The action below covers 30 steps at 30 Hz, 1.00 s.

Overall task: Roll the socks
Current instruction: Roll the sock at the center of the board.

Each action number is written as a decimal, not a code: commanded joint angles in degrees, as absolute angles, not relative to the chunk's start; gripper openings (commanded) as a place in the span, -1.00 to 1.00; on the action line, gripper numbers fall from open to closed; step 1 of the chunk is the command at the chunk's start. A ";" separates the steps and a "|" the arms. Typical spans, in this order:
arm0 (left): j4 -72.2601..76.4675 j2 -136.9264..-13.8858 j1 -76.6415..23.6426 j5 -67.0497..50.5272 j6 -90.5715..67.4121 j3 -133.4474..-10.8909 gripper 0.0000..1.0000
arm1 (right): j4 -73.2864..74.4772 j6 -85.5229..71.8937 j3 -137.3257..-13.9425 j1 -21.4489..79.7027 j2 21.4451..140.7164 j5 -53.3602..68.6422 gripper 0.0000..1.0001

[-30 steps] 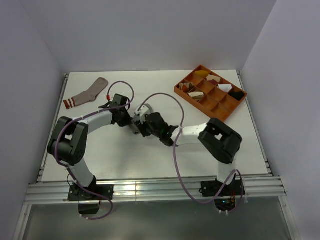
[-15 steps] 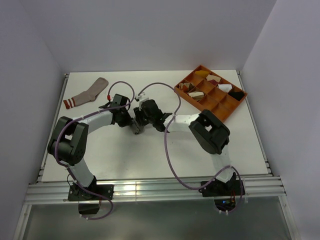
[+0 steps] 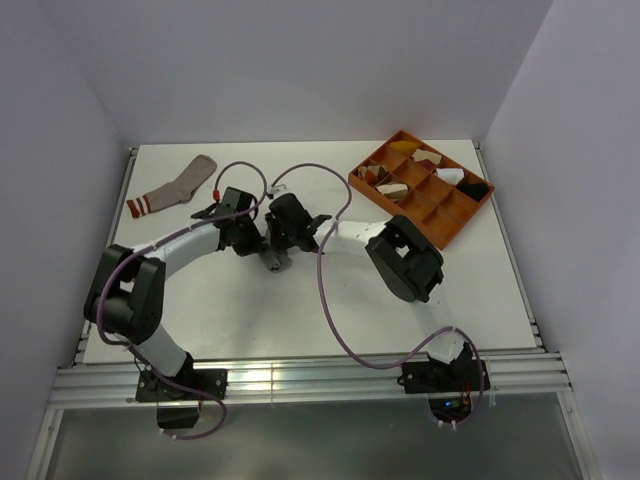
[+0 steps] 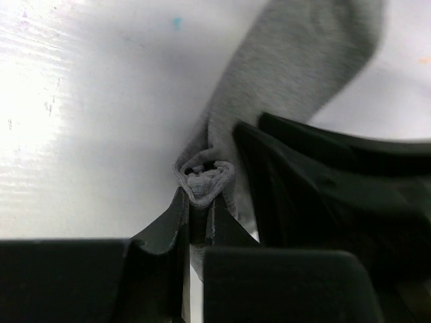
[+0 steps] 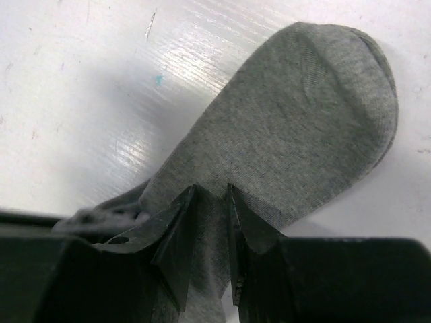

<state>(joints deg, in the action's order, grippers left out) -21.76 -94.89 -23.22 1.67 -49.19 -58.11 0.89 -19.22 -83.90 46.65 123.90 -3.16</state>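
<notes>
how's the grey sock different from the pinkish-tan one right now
The grey sock is bunched, pinched by the left gripper and right gripper; the pinkish-tan sock lies flat, untouched. The pinkish-tan sock shows red-and-white cuff stripes; the grey sock shows none. Both are knit socks.

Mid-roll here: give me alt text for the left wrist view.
The left gripper pinches the curled edge of the grey sock, which stretches away up and right over the white table. Part of the right arm, dark, crowds the lower right.

Left gripper (image 4: 195, 208), right gripper (image 5: 210, 195) crowd grey sock (image 5: 296, 114); orange tray (image 3: 376, 155) blocks far-right corner.
</notes>
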 commanded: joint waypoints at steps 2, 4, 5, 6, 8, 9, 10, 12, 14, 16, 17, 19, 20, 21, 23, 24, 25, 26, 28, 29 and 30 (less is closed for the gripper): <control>-24.87 -87.99 -23.64 -0.79 -47.99 -56.52 -0.99 | 7.38 -21.62 -87.27 46.67 126.30 -5.97 -0.37; -24.87 -86.31 -23.64 -1.49 -47.73 -55.64 -0.99 | 7.65 -21.80 -87.45 46.58 126.39 -6.15 -0.37; -24.70 -85.96 -23.64 -1.84 -47.29 -55.29 -0.99 | 7.73 -21.88 -87.36 46.67 126.39 -6.50 -0.37; -24.44 -85.17 -23.64 -2.37 -47.29 -54.24 -0.99 | 8.00 -21.88 -87.71 46.58 126.47 -6.33 -0.37; -23.82 -84.90 -23.64 -3.77 -47.20 -53.01 -0.99 | 8.17 -22.06 -87.89 46.58 126.56 -6.42 -0.37; -23.82 -85.34 -23.64 -3.95 -47.28 -52.04 -0.99 | 8.26 -21.97 -87.98 46.58 126.65 -6.50 -0.37; -24.34 -85.69 -23.64 -3.96 -47.29 -51.60 -0.99 | 8.52 -22.06 -88.15 46.58 126.74 -6.76 -0.37; -25.13 -87.09 -23.64 -2.64 -48.07 -50.63 -0.99 | 8.79 -22.06 -88.42 46.58 126.91 -6.94 -0.37; -25.58 -87.97 -23.64 -1.33 -49.21 -50.01 -0.99 | 9.23 -22.24 -88.94 46.58 127.09 -7.03 -0.36; -25.93 -89.47 -23.64 -0.53 -50.18 -49.48 -0.99 | 9.49 -22.32 -89.21 46.67 127.18 -7.21 -0.36; -25.93 -90.60 -23.64 -0.27 -50.97 -49.40 -0.99 | 9.41 -22.32 -89.30 46.67 127.18 -7.21 -0.36; -25.93 -91.75 -23.64 -0.26 -52.37 -49.31 -0.99 | 10.19 -22.41 -89.73 46.67 127.53 -7.29 -0.36; -26.36 -93.06 -23.64 1.48 -52.90 -49.31 -0.99 | 10.46 -22.50 -90.08 46.58 127.62 -7.38 -0.36; -26.54 -93.69 -23.64 1.75 -53.35 -49.31 -0.99 | 10.28 -22.59 -89.91 46.58 127.53 -7.38 -0.36; -26.98 -94.83 -23.64 2.46 -54.57 -49.31 -0.99 | 9.67 -22.94 -89.21 46.58 127.27 -7.21 -0.36; -27.33 -95.36 -23.64 3.77 -55.19 -48.96 -0.99 | 9.41 -22.94 -89.04 46.58 127.09 -7.03 -0.36; -27.51 -95.45 -23.64 4.48 -56.67 -48.69 -0.99 | 9.40 -23.03 -88.86 46.50 127.00 -6.94 -0.36; -27.42 -95.28 -23.64 5.09 -57.39 -48.34 -0.99 | 9.32 -23.03 -88.51 46.41 126.91 -6.86 -0.36; -27.25 -94.40 -23.47 7.02 -59.23 -47.11 -0.99 | 8.88 -23.20 -88.07 46.32 126.56 -6.85 -0.35; -27.25 -94.05 -23.21 7.38 -59.67 -46.94 -0.99 | 8.88 -23.12 -88.07 46.23 126.48 -7.03 -0.35; -27.33 -94.22 -23.20 7.82 -60.03 -47.11 -0.99 | 9.66 -23.46 -88.24 46.23 126.65 -7.29 -0.35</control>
